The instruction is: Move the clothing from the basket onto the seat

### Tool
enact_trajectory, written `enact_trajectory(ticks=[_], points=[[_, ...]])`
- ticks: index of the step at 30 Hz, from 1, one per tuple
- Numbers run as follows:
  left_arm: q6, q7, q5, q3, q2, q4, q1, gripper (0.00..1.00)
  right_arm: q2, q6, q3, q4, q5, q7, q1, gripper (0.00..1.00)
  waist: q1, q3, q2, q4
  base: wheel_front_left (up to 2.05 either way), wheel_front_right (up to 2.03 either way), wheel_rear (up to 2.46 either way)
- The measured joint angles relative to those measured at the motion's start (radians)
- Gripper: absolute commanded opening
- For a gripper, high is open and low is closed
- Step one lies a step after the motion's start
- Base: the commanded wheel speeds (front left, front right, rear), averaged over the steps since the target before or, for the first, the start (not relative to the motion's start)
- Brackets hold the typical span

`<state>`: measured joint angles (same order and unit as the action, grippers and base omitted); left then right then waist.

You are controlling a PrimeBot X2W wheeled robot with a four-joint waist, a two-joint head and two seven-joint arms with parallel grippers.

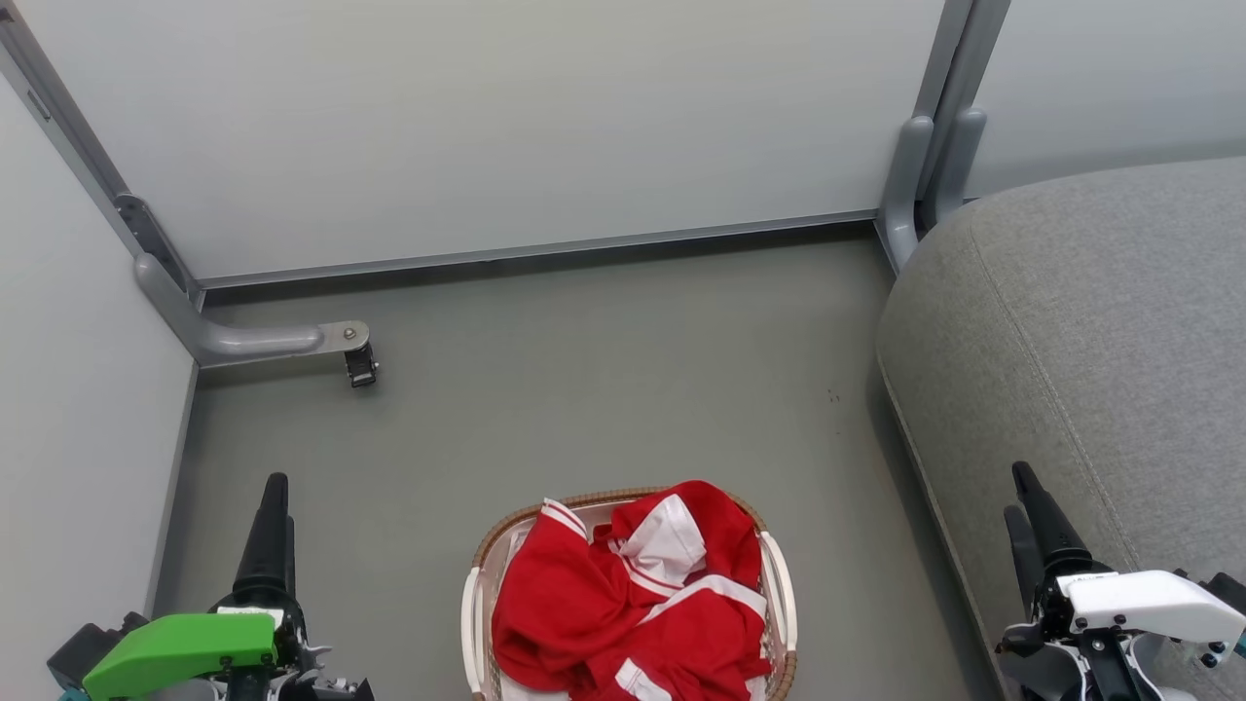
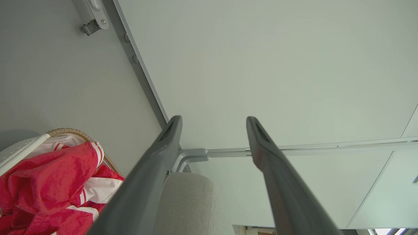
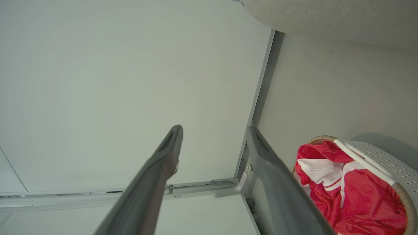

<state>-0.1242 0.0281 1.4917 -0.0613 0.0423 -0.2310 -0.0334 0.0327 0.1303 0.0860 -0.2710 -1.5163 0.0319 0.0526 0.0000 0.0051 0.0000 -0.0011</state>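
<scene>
Grey floor (image 1: 604,389) between pale walls (image 1: 487,127): at lower centre of the head view we find the red-and-white clothing (image 1: 584,604) heaped in the basket (image 1: 471,613), the seat (image 1: 1090,321) at right. Left gripper (image 1: 274,487) and right gripper (image 1: 1018,492), in the lower corners, stand spread and empty. We judge the clothing light, limp and perhaps slick; a pinch on its raised upper fold should serve.

The clothing (image 1: 584,604) lies heaped in the basket (image 1: 782,594), which stands on the floor (image 1: 604,370) directly before the robot. The seat (image 1: 1090,321) is to the basket's right, apart from it. Wall panels (image 1: 487,127) stand behind both and along the left.
</scene>
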Motion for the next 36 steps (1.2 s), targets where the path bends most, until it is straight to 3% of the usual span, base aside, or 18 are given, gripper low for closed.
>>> enact_trajectory(ticks=[20,36], points=[[0.038,-0.079,-0.421,0.072,0.0,0.081,0.007,1.0,0.005,0.0,-0.023,0.08,0.424,-0.08,-0.002,1.0,0.0,0.009,0.0,0.0,0.0,0.0,0.0],[0.067,-0.128,-0.711,0.126,0.001,0.089,0.025,1.0,0.007,0.0,-0.046,0.09,0.664,-0.131,-0.008,1.0,0.0,0.013,0.0,0.0,0.0,0.0,0.0]])
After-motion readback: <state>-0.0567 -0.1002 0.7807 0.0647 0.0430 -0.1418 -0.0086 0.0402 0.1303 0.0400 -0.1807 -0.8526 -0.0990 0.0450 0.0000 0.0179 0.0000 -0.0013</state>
